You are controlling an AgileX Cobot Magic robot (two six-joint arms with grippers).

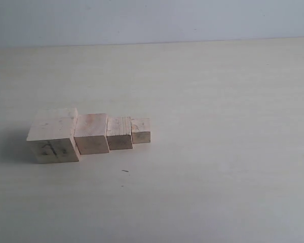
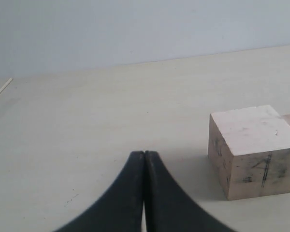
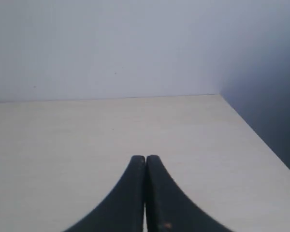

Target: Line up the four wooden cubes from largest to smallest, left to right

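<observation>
left fingers (image 2: 128, 198) and right fingers (image 3: 128, 198) pressed together, empty; four wooden cubes (image 1: 93, 132) touch in a row.

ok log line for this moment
four wooden cubes: one row, largest left to smallest right | left gripper: shut, empty, near largest cube | right gripper: shut, empty | task: looks done

On the worktop (image 1: 218, 152), a touching row stands toward 9 o'clock from the middle of the exterior view. The largest cube (image 1: 53, 134) holds the 9 o'clock end. At its 3 o'clock side comes the second cube (image 1: 92, 133), then the third cube (image 1: 119, 133), then the smallest cube (image 1: 141, 130).
</observation>
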